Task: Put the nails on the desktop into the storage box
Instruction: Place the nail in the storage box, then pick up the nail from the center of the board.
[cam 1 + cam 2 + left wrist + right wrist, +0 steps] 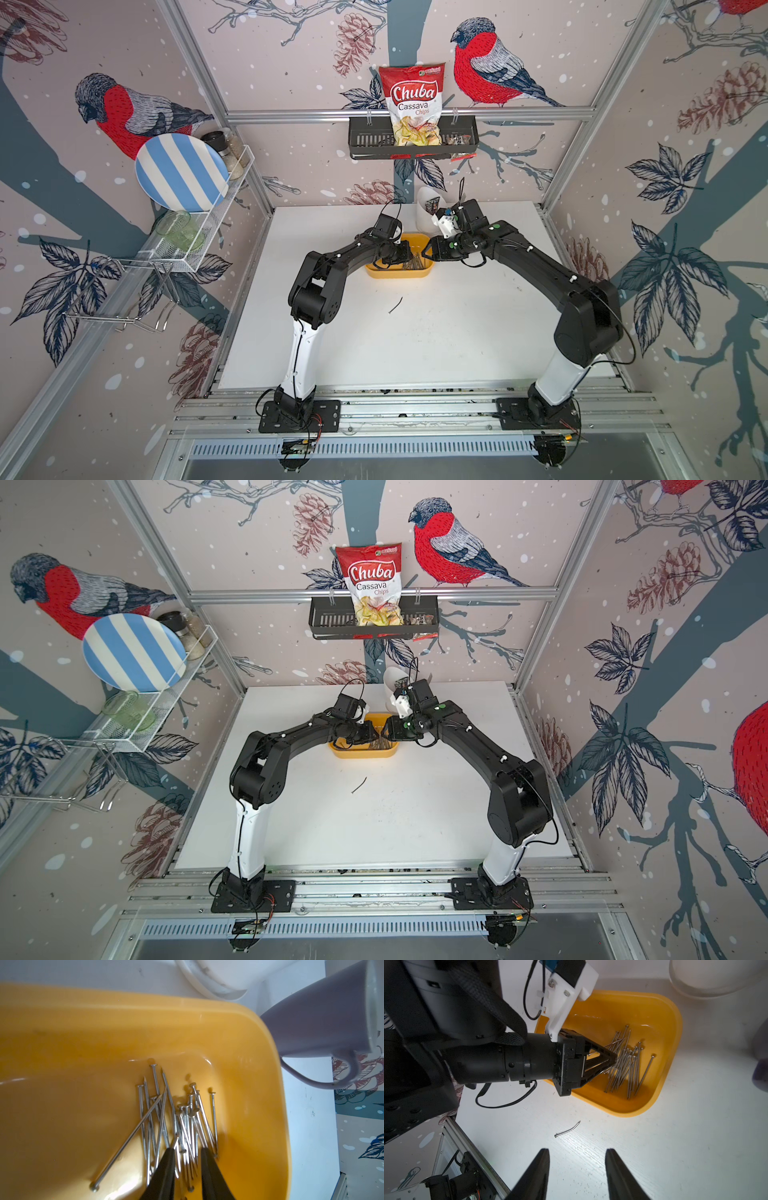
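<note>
1. At the centre of both top views, the left gripper [187, 1150] hangs over the box [399, 274], fingers slightly apart
2. Most nails [623, 1064] lie piled in the box beneath it
3. One bent nail [395, 304] lies on the desktop [415, 340], just below the box
4. At the box's right, the right gripper [577, 1151] is empty, fingers spread

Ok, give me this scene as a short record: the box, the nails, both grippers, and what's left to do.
storage box: yellow, no lid, at the back middle of the desktop
nails: loose pile inside the box
bent nail: alone on the desktop in front of the box, untouched
left gripper: jaws slightly apart, low over the pile in the box
right gripper: open, nothing between the jaws, beside the box
left to do: the bent nail
</note>
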